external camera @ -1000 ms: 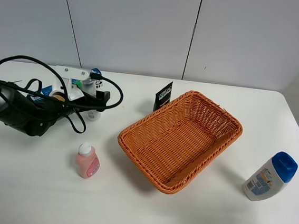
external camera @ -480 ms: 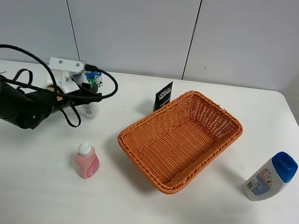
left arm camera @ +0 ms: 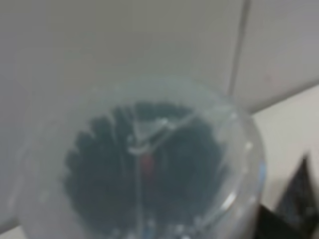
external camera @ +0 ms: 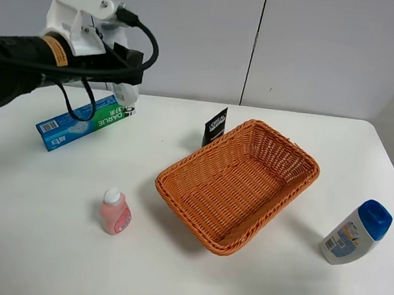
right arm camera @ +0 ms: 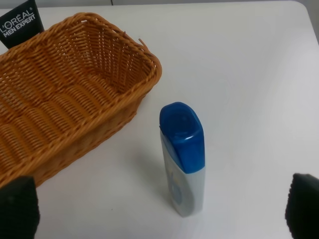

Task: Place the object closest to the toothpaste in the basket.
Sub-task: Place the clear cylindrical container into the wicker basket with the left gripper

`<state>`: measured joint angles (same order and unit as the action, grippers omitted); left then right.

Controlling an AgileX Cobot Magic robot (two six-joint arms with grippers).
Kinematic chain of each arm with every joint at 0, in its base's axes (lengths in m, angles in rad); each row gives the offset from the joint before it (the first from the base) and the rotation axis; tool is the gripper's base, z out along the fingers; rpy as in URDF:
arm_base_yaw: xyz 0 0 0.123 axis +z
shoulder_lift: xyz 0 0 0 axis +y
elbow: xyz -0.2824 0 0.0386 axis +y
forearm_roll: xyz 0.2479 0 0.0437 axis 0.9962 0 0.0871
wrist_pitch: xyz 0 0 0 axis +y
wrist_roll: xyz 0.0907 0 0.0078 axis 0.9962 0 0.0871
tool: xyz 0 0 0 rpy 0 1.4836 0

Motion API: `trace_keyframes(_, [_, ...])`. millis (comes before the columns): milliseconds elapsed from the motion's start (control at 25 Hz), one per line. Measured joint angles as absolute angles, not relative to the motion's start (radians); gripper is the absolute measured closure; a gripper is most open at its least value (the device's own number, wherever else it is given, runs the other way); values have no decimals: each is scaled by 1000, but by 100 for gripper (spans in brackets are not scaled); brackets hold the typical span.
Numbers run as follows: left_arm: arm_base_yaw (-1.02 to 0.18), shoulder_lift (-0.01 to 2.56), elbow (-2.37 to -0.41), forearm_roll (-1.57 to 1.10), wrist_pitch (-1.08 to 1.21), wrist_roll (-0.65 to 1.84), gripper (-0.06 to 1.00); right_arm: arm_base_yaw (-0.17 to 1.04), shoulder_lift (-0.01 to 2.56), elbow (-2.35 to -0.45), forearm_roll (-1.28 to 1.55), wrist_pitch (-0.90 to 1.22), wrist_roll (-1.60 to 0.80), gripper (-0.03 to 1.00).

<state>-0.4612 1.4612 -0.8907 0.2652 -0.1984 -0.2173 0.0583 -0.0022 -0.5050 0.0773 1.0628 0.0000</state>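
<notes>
Left fingers [external camera: 134, 65] pinch the small clear bottle [external camera: 125, 93], held in the air above the desk [external camera: 253, 285].
The bottle hangs over the far end of the toothpaste box [external camera: 84, 123], well apart from the basket [external camera: 238, 186] at mid-desk. The right fingers [right arm camera: 18, 206] are spread wide near the upright blue-capped bottle [right arm camera: 183, 159].

Woven wicker basket [external camera: 185, 215], glossy toothpaste box [external camera: 106, 116], seemingly clear plastic jar [left arm camera: 144, 164], smooth table [external camera: 274, 287]
</notes>
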Motion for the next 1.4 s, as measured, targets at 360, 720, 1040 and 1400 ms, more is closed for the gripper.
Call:
trace_keyframes(360, [-743, 1541, -994, 197, -17, -218, 50, 58, -2, -505, 77, 1063, 0, -3])
trace_keyframes(720, [-819, 1748, -994, 125, 9, -220, 50, 58, -2, -505, 77, 1063, 0, -3])
trace_keyframes(1040, [-821, 1792, -995, 8, -52, -295, 24, 58, -2, -505, 77, 1063, 0, -3])
trace_keyframes(1400, [-805, 1683, -1006, -29, -238, -329, -4, 58, -2, -505, 77, 1063, 0, -3])
